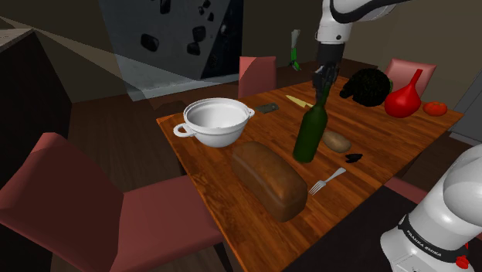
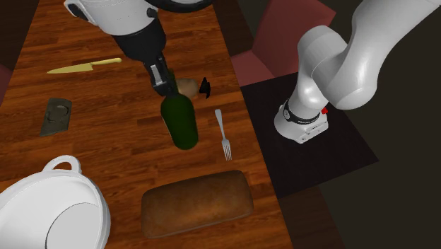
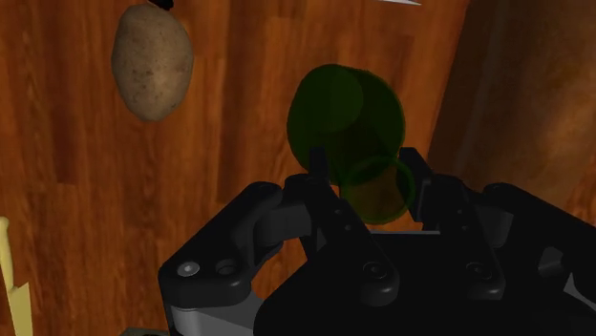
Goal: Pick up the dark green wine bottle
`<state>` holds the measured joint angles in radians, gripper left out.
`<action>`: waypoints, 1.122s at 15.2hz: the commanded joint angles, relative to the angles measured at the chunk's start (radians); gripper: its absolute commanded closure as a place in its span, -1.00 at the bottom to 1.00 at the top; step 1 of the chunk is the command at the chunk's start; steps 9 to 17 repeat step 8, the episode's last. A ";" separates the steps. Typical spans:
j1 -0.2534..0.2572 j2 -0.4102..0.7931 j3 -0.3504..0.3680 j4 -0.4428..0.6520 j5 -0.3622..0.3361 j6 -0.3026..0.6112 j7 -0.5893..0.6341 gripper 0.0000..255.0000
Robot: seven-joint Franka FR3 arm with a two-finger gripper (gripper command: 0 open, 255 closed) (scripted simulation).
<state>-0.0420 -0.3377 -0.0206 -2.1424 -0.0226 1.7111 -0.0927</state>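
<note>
The dark green wine bottle (image 1: 309,136) stands upright near the middle of the wooden table (image 1: 224,158), between a loaf and a potato. My black gripper (image 1: 321,91) comes straight down onto its neck. In the second exterior view the gripper (image 2: 167,85) covers the top of the bottle (image 2: 181,122). In the wrist view the two fingers of the gripper (image 3: 375,181) clasp the bottle's neck from both sides, and the bottle's body (image 3: 339,110) shows beyond them. The bottle's base appears to rest on the table.
A potato (image 1: 336,141) lies close beside the bottle, with a fork (image 1: 327,181) and a small black item (image 1: 354,160) nearby. A brown loaf (image 1: 269,179) and a white two-handled bowl (image 1: 216,121) sit toward the shoulder view's left. A red vase (image 1: 405,96), a tomato (image 1: 435,108) and a yellow knife (image 1: 297,101) lie farther back.
</note>
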 commanded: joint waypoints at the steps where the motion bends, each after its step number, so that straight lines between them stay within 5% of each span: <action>1: -0.001 -0.001 -0.001 0.026 0.000 -0.027 -0.002 1.00; 17: 0.000 0.002 0.000 0.099 0.000 -0.096 -0.003 1.00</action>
